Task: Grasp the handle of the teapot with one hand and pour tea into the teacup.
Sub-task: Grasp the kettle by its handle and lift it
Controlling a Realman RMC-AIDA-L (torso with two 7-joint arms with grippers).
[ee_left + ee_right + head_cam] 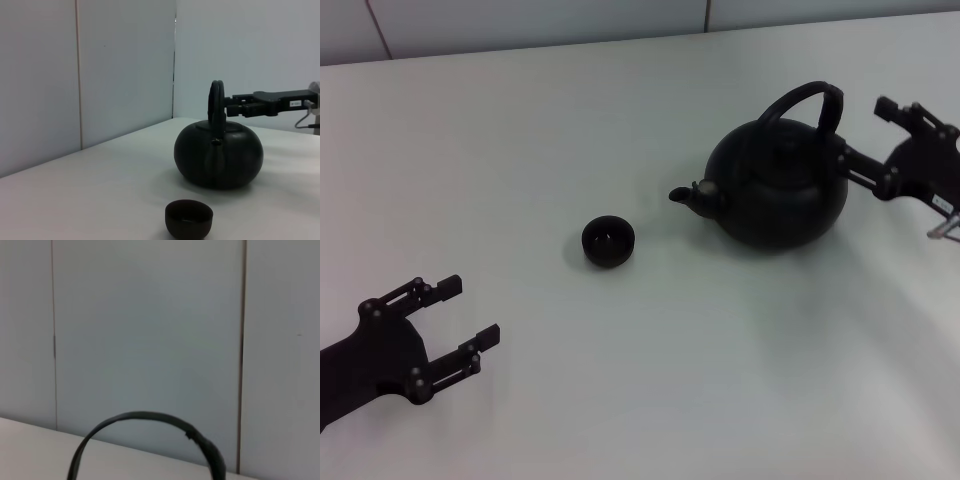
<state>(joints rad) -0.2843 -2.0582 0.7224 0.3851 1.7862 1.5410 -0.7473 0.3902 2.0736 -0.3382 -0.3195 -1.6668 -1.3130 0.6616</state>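
The matte-black teapot (780, 185) stands right of centre on the white table, its spout (682, 197) pointing toward the small black teacup (608, 241). Its arched handle (810, 98) rises upright over the lid. My right gripper (865, 132) is open just to the right of the handle, the handle's rear end still ahead of its fingers, not closed on it. The left wrist view shows the teapot (218, 155), the handle (216, 107) edge-on, the right gripper (229, 106) level with it, and the teacup (189, 218). In the right wrist view only the handle (145, 416) appears. My left gripper (470, 312) is open at the lower left, empty.
The white table (520, 130) ends at a pale panelled wall (520, 20) at the back. A cable and a metal part (945, 225) hang by the right wrist.
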